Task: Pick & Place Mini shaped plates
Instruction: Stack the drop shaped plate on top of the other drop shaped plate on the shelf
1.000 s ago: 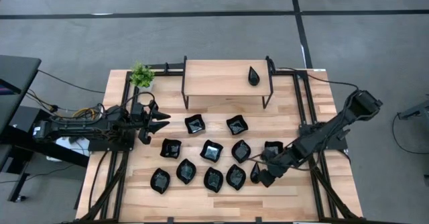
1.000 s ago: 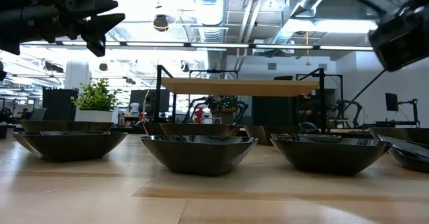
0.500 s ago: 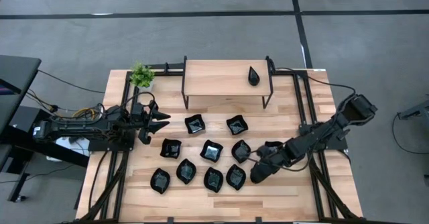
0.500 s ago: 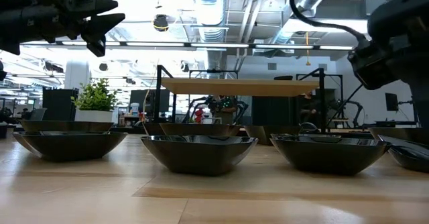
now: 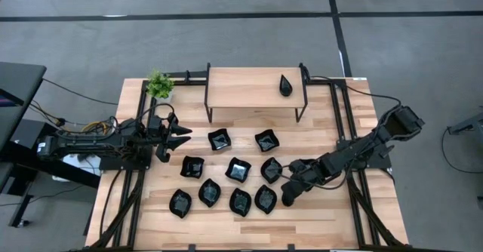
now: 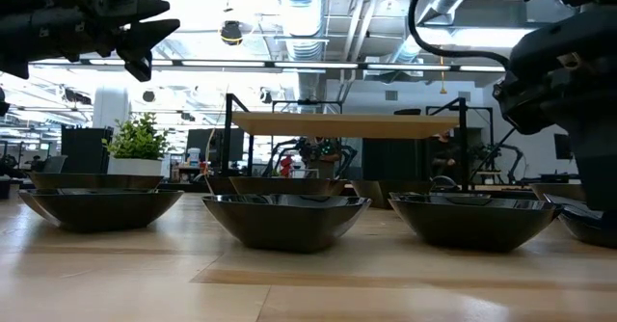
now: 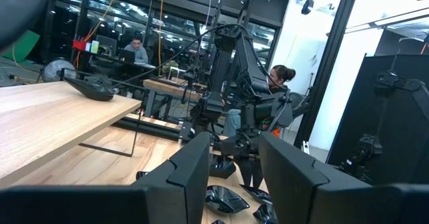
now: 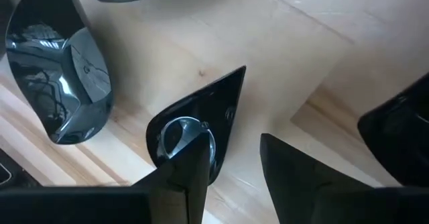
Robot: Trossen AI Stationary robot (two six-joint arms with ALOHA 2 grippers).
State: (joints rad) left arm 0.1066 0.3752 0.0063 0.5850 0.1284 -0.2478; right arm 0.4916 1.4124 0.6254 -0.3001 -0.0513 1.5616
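Several small glossy black plates (image 5: 238,169) lie in loose rows on the wooden table (image 5: 317,222). One teardrop plate (image 5: 285,85) sits on the raised wooden shelf (image 5: 249,90). My right gripper (image 5: 289,197) hangs open, slanting down, over another teardrop plate (image 8: 201,106) that lies flat on the table. One finger (image 8: 188,177) covers its round end and the other stands beside it over bare wood. A leaf-shaped plate (image 8: 64,76) lies next to it. My left gripper (image 5: 181,136) waits open and level at the table's left side.
A small green plant (image 5: 159,84) stands at the far left corner beside the shelf. Black frame rails (image 5: 351,131) run along both sides of the table. Bare wood lies along the near edge. People sit in the room beyond, seen in the left wrist view.
My right gripper has swung toward the table's left and come down, tipping steeper, until it hangs over the teardrop plate at the right end of the near row. Its fingers have stayed open. The plates have not moved.
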